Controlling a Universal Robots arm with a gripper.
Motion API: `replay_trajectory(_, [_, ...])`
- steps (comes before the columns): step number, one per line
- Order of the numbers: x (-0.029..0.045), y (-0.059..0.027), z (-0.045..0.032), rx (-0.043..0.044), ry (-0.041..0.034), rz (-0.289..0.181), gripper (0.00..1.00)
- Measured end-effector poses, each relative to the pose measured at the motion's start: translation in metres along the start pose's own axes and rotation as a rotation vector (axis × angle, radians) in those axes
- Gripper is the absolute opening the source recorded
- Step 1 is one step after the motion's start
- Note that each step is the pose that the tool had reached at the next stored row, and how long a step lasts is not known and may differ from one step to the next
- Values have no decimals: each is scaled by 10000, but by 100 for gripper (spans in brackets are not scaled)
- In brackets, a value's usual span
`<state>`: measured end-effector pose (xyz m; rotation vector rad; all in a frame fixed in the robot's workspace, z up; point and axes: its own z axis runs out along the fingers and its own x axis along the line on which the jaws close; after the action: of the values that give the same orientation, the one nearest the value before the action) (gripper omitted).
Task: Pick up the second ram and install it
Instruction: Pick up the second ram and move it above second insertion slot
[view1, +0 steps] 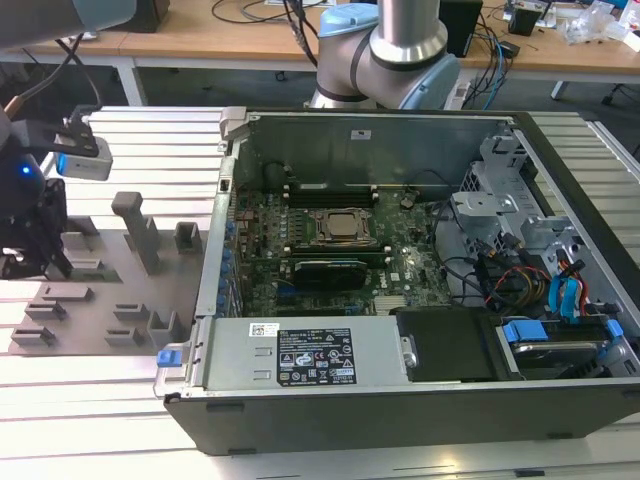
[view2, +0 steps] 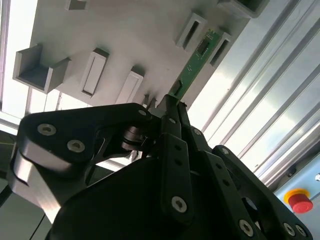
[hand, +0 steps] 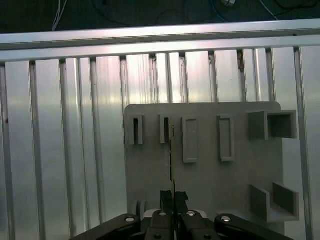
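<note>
My gripper (view2: 171, 102) is clamped shut on 1 end of the second ram (view2: 196, 62), over the grey holder plate (hand: 150, 170). The far end of the stick lies just beside a slotted block (hand: 164, 130). Well apart, the open computer case (view1: 215, 260) holds its motherboard (view1: 400, 265).

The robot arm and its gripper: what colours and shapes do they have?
The arm is a silver metal tube with rounded grey joints and pale blue caps. The gripper is matt black, built of flat linked bars dotted with silver screw heads, and it narrows to two slim fingers.
</note>
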<state>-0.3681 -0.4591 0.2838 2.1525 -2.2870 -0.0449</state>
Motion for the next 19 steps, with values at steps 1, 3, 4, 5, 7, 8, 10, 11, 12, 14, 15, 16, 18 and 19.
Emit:
replay_trajectory(1, [0, 0, -19, 1, -1, 0, 13])
replay_trajectory(3, [-1, 1, -61, 1, 0, 0, 13])
replay_trajectory(4, [-2, 2, -81, 0, 0, 0, 13])
replay_trajectory(5, [-2, 2, -106, 0, -1, 0, 13])
replay_trajectory(7, [-3, 3, -138, 0, 0, 0, 13])
replay_trajectory(8, [-3, 3, -148, 0, 0, 0, 13])
replay_trajectory(10, [-3, 4, -181, 0, 0, 0, 13])
replay_trajectory(11, [-4, 4, -212, 1, 0, 0, 13])
replay_trajectory(12, [-4, 5, -227, 0, 0, 0, 13])
replay_trajectory(14, [-5, 6, -271, 1, -1, 0, 13])
replay_trajectory(15, [-5, 6, -286, 0, -1, 0, 13])
replay_trajectory(16, [-6, 6, -309, 0, 0, 0, 13])
replay_trajectory(18, [-7, 8, -362, 0, 0, 0, 13])
replay_trajectory(19, [-7, 8, -386, 0, 0, 0, 13])
